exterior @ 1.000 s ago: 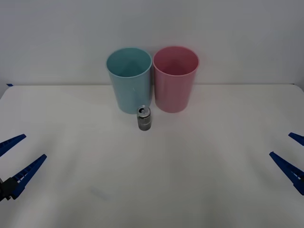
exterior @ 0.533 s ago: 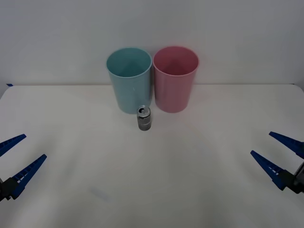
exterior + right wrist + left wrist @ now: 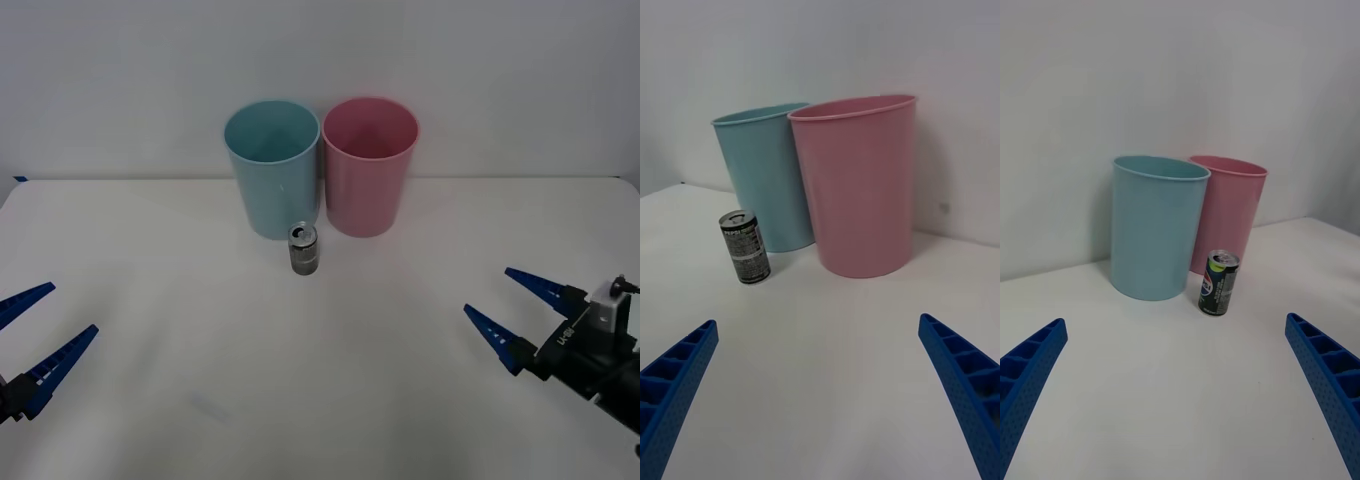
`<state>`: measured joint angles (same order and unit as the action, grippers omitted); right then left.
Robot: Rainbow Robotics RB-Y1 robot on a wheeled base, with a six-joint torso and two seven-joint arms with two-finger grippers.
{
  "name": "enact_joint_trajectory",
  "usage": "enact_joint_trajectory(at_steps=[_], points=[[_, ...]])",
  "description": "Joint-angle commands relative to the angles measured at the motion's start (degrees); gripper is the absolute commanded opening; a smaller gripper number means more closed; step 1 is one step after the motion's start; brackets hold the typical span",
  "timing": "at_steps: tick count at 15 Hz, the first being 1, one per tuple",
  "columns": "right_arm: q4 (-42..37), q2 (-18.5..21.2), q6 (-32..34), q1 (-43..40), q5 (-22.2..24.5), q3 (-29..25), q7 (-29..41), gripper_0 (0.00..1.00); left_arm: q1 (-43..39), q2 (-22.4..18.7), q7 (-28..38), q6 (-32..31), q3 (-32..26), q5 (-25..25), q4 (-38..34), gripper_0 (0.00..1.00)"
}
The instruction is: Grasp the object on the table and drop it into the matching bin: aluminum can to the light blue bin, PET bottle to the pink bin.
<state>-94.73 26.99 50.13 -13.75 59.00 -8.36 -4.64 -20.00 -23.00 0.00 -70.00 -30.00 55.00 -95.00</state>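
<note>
Front view | aluminum can: upright, dark sides, shiny pull-tab top | right pincer spread | left pincer spread

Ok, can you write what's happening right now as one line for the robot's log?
right gripper: open, moving in toward aluminum can | left gripper: open, parked | can: upright on table, before light blue bin | pink bin: beside it

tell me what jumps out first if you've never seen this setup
Two tall bins stand side by side at the table's far edge, the light blue bin left of the pink bin. A small aluminum can stands upright just before them. The right gripper hangs open at the right, well short of it.
</note>
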Motion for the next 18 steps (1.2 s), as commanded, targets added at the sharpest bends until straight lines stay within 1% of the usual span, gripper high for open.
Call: enact_joint_trajectory(at_steps=[1, 5, 10, 14, 17, 18], points=[[0.0, -0.1, -4.2, 1.7, 0.9, 4.7, -0.8, 0.92, 0.0, 0.0, 0.0, 0.0, 0.0, 0.0, 0.0, 1.0], [0.0, -0.1, -6.9, 3.9, 1.6, 10.2, -1.2, 0.92, 0.0, 0.0, 0.0, 0.0, 0.0, 0.0, 0.0, 1.0], [0.0, -0.4, -7.9, 5.8, 1.7, 14.9, -1.3, 0.92, 0.0, 0.0, 0.0, 0.0, 0.0, 0.0, 0.0, 1.0], [0.1, -3.8, -8.8, 7.4, 6.0, 15.4, -0.6, 0.92, 0.0, 0.0, 0.0, 0.0, 0.0, 0.0, 0.0, 1.0], [6.7, -7.2, -7.7, 12.3, 8.7, 15.6, -1.4, 0.93, 0.0, 0.0, 0.0, 0.0, 0.0, 0.0, 0.0, 1.0], [7.8, -8.2, -7.9, 13.4, 9.5, 15.6, -1.5, 0.93, 0.0, 0.0, 0.0, 0.0, 0.0, 0.0, 0.0, 1.0]])
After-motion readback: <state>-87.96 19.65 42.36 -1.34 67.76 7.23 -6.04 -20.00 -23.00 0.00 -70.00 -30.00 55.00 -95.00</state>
